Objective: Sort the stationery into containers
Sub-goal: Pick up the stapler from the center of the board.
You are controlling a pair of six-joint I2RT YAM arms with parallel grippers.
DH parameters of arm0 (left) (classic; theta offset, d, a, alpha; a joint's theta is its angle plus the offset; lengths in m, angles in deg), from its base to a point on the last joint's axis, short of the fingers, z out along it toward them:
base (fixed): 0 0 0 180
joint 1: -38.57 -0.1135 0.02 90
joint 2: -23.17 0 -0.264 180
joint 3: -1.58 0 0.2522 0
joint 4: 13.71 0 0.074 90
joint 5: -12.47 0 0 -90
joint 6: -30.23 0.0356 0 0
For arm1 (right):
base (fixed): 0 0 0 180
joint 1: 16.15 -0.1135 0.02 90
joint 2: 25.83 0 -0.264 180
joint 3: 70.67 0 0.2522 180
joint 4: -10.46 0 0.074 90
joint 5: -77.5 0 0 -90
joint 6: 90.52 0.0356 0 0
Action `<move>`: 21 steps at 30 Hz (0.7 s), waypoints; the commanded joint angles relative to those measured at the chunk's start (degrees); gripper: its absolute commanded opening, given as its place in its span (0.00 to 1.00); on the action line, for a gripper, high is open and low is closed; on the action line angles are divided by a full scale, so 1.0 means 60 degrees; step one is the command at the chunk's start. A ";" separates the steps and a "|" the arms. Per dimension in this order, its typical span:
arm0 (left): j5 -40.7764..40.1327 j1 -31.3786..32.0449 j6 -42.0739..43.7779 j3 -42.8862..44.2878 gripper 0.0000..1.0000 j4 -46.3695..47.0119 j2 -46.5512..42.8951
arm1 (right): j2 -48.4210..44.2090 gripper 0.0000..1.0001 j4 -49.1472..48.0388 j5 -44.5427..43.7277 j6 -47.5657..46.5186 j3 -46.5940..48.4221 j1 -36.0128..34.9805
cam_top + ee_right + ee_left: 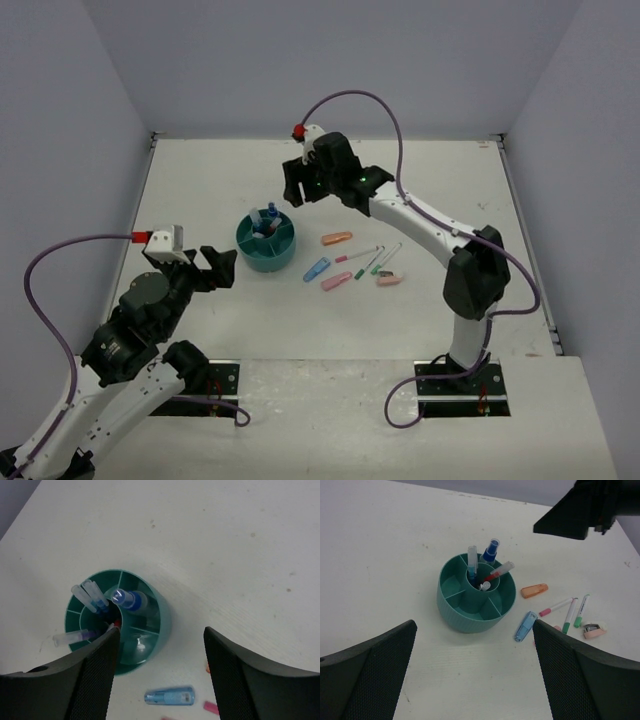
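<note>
Fingers [95,675] of the right gripper [161,632] are seen spread apart with nothing between them, hung over the teal organizer [164,611]. The left gripper [474,627] is likewise held wide and empty, near-left of it. Pens are stood tilted in the central cup, and the blue-capped bottle [126,598] is leaned in a far compartment. Loose stationery is laid flat right of the organizer. The light-blue marker [316,269] lies nearest, its long axis running near-left to far-right, as with the thin pens [372,260] beyond. Those pens are packed close, so two could be pinched at once or one rolled away. A low sweep could also clip the upright pens and tip the organizer.
</note>
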 commanded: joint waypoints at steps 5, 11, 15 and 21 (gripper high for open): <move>0.0108 -0.0027 0.0002 0.0015 1.00 0.0352 0.0437 | -0.3054 0.84 0.1119 -0.4050 0.2661 -0.3874 0.0627; 0.0163 -0.0016 -0.0032 -0.0035 1.00 0.0391 0.0626 | -0.3672 0.59 0.1233 -0.4951 0.4551 -0.5905 0.0807; 0.0206 -0.0012 -0.0054 -0.0051 1.00 0.0398 0.0677 | -0.4162 0.48 0.1135 -0.5266 0.5913 -0.6905 0.0807; 0.0334 -0.0027 0.0016 -0.0070 1.00 0.0469 0.0765 | -0.4207 0.77 0.0710 -0.4957 0.5598 -0.7732 0.0851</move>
